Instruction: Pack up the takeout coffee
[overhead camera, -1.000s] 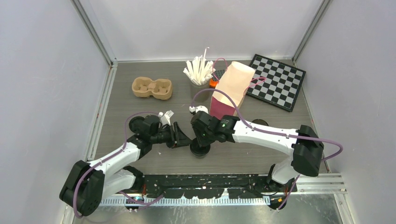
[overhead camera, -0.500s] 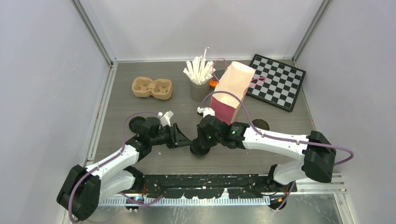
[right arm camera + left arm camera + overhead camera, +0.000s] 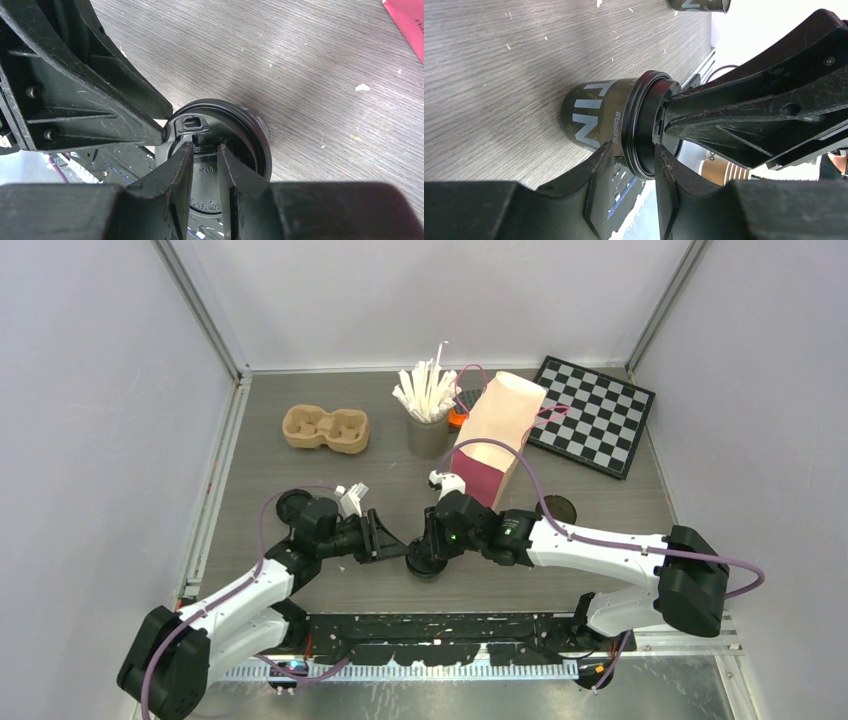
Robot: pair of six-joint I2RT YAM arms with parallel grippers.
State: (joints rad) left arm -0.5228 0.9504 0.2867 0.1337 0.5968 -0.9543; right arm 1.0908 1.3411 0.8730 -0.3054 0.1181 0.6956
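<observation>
A dark coffee cup (image 3: 428,568) with a black lid stands near the table's front edge. In the left wrist view its body (image 3: 589,117) shows white letters. My left gripper (image 3: 403,548) reaches it from the left. Its jaws (image 3: 634,155) are closed to a narrow gap around the lid's rim (image 3: 641,125), one finger above it and one below. My right gripper (image 3: 432,545) points down onto the lid (image 3: 245,135), its fingers (image 3: 205,147) a narrow gap apart with nothing between them. The second cup (image 3: 558,508) stands to the right, by the right forearm.
The tan pulp tray (image 3: 326,428) lies at the back left. A grey cup of white sticks (image 3: 428,430) stands mid-back beside a tan and pink paper bag (image 3: 495,435). A chessboard (image 3: 592,412) lies at the back right. A dark round object (image 3: 293,505) sits by the left arm.
My left gripper has stayed at the cup's lid. My right gripper has turned a little over the lid and its forearm has swung down and to the right.
</observation>
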